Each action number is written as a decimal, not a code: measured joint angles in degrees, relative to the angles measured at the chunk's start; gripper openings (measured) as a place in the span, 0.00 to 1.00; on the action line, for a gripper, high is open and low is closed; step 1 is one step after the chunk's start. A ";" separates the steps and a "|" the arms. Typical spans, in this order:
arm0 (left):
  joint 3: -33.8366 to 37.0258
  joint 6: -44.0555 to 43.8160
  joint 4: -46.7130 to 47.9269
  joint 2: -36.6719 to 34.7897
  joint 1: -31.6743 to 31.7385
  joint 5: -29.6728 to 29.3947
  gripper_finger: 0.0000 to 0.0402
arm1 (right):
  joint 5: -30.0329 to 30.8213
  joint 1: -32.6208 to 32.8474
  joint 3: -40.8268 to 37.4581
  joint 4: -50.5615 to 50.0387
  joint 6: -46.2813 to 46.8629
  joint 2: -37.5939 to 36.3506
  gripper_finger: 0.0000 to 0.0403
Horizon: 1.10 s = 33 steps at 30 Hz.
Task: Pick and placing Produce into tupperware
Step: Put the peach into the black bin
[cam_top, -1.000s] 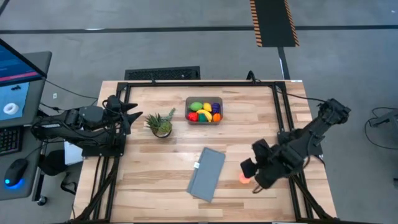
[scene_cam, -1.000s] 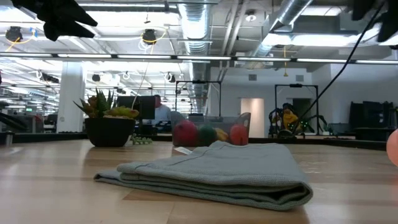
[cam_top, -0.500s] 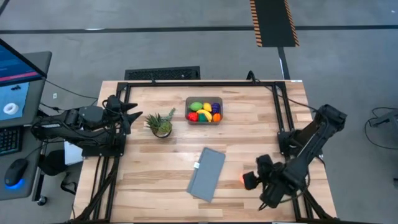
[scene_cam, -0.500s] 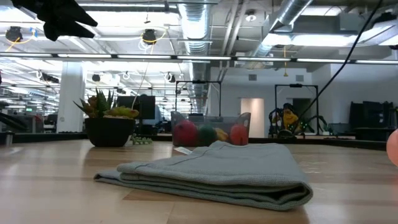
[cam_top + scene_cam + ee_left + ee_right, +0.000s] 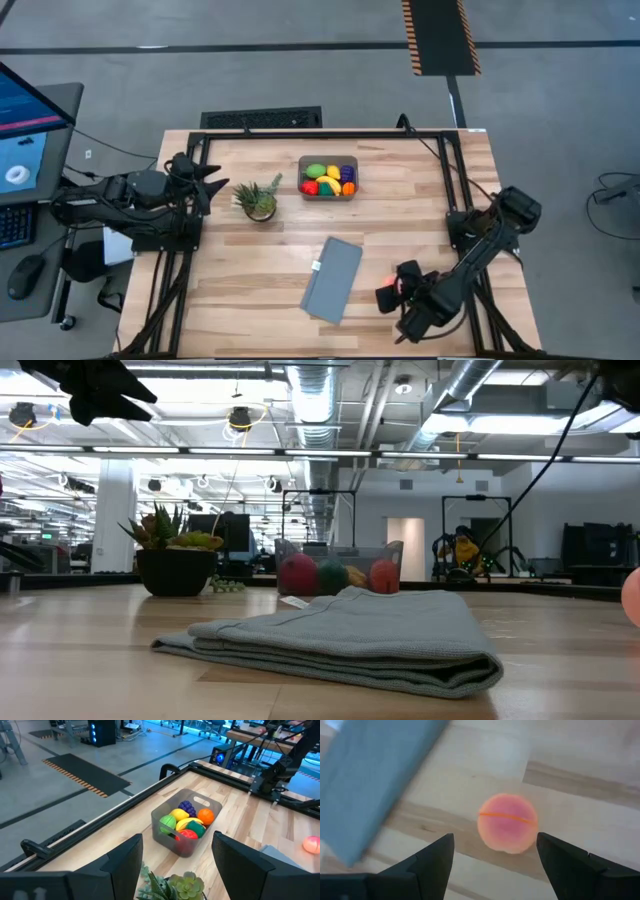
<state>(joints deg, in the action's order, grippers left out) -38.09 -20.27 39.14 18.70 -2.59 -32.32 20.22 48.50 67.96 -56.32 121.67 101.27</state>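
The tupperware [image 5: 328,178], a smoky-grey tub holding several pieces of produce, stands at the table's far middle; the left wrist view also shows the tub [image 5: 186,822]. One pink-orange round fruit [image 5: 507,830] lies alone on the wood near the right front, its underside on the table. My right gripper [image 5: 395,287] hangs open just above that fruit [image 5: 391,279], pointing steeply down. In the right wrist view one finger shows on each side of the fruit, apart from it. My left gripper [image 5: 214,183] waits open, raised at the table's left edge.
A folded grey-blue cloth [image 5: 333,278] lies flat just left of the pink fruit. A small potted spiky plant [image 5: 258,198] stands left of the tub. A black frame runs along the table's edges [image 5: 320,133]. Bare wood lies between the cloth and the tub.
My right gripper has sunk toward the table and gone toward the near edge, rolling a little, and now stands low over the pink fruit. The fruit, the cloth and the tub have kept their places.
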 joint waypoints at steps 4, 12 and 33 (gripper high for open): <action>0.00 -0.21 0.00 0.00 0.01 -0.02 0.57 | -0.36 -0.61 0.02 1.05 -0.02 1.82 0.76; 0.00 -0.42 0.00 0.04 0.00 -0.04 0.57 | -0.94 -1.63 0.09 -0.20 0.90 3.11 0.76; 0.00 -0.53 -0.02 0.04 0.02 0.04 0.57 | -2.11 -4.42 -3.67 7.74 -2.11 3.09 0.76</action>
<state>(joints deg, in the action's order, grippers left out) -38.09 -20.81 39.11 18.74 -2.57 -32.27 18.11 44.07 64.29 -48.58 119.55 104.36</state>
